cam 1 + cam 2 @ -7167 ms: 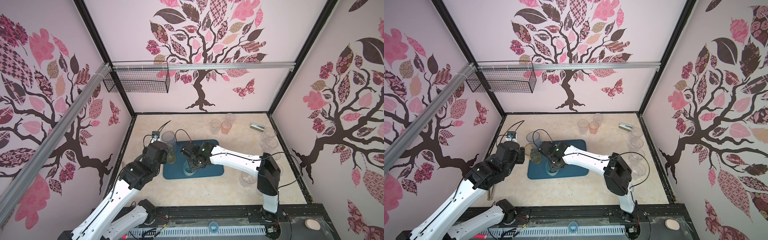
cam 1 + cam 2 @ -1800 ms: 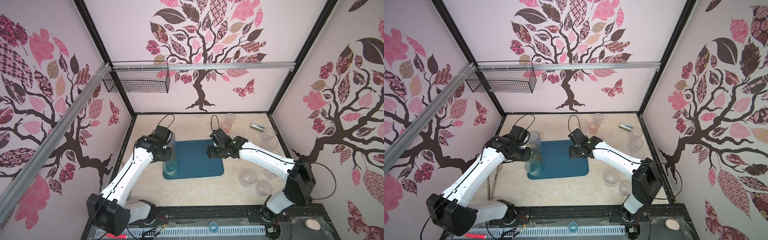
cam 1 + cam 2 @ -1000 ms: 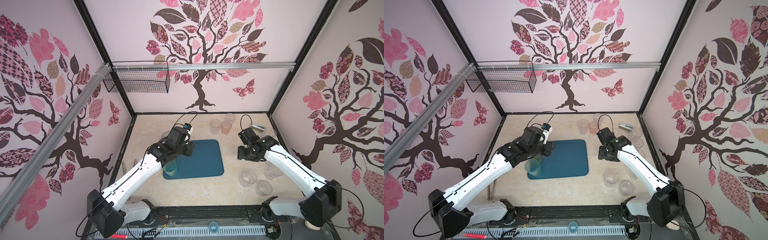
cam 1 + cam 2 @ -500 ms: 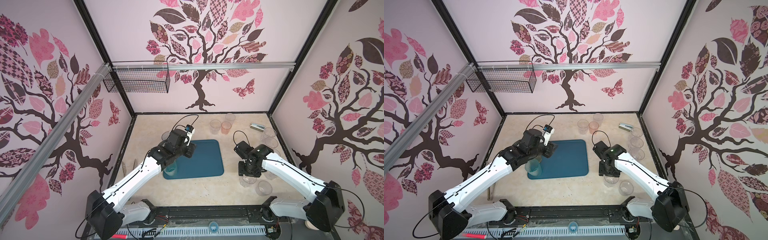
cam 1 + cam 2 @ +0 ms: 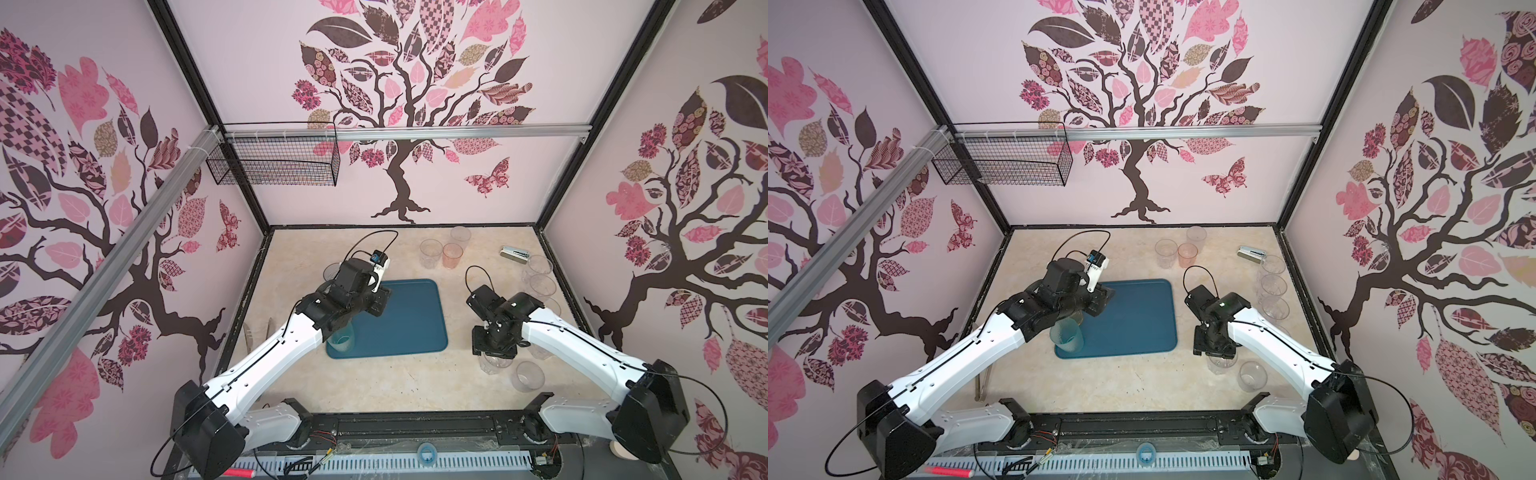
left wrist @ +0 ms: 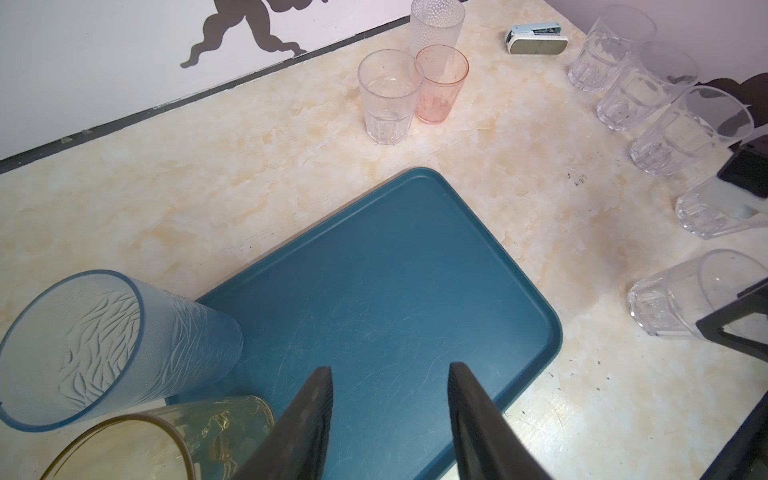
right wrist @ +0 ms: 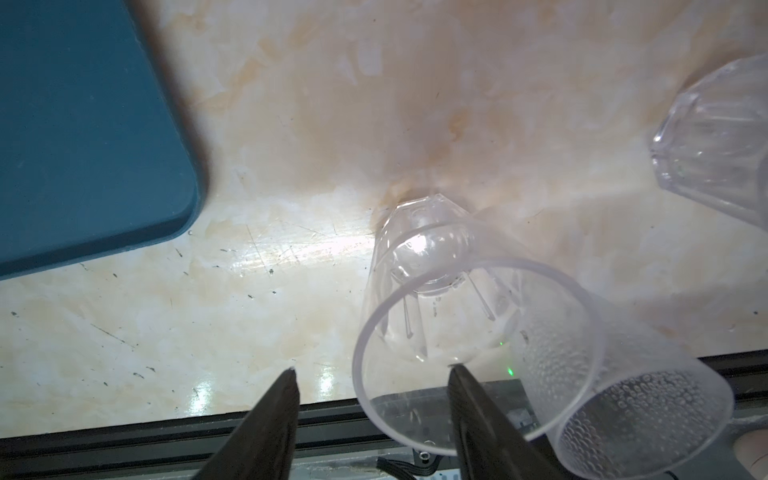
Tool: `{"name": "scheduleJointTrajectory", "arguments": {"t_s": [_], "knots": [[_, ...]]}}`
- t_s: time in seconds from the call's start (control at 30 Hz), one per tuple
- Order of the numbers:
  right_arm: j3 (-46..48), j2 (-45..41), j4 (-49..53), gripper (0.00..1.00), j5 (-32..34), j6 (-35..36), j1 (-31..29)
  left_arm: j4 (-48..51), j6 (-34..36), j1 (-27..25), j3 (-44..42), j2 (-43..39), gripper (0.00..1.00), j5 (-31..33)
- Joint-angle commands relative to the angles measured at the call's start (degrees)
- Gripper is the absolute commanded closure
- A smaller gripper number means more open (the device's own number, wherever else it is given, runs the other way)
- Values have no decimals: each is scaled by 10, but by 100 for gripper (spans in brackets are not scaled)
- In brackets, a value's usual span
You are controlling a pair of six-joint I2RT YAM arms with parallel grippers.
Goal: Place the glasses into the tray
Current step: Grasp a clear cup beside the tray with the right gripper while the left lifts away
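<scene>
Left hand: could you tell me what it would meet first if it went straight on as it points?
Probably the bare floor of the tray: the open left hand points down at it with nothing between, though depth is unclear.

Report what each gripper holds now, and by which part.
Neither holds anything. The left gripper hangs open over the dark teal rectangular plastic tray. The right gripper is open, jaws poised astride the rim of a clear ribbed tumbler, not closed on it.

no readable txt in any view, no labels, brands, nos. or signs legible on anything
</scene>
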State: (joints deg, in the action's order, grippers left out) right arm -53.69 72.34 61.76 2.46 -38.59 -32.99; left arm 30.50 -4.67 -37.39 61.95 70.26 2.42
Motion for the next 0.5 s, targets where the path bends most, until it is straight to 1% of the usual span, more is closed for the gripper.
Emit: {"name": "scheduleJointTrajectory", "arguments": {"t_s": [0.0,0.2,0.37,0.47], "knots": [[3,18,-4,41,19,8,-3,0,5,1,-8,-8,51,4],[20,25,-28,46,15,10,-3,2,4,1,-10,-5,51,2],[32,37,-48,53,25,12,-2,0,3,0,-10,-4,51,0],[35,42,-61,59,39,14,-2,-4,3,1,-10,0,51,-4]]}}
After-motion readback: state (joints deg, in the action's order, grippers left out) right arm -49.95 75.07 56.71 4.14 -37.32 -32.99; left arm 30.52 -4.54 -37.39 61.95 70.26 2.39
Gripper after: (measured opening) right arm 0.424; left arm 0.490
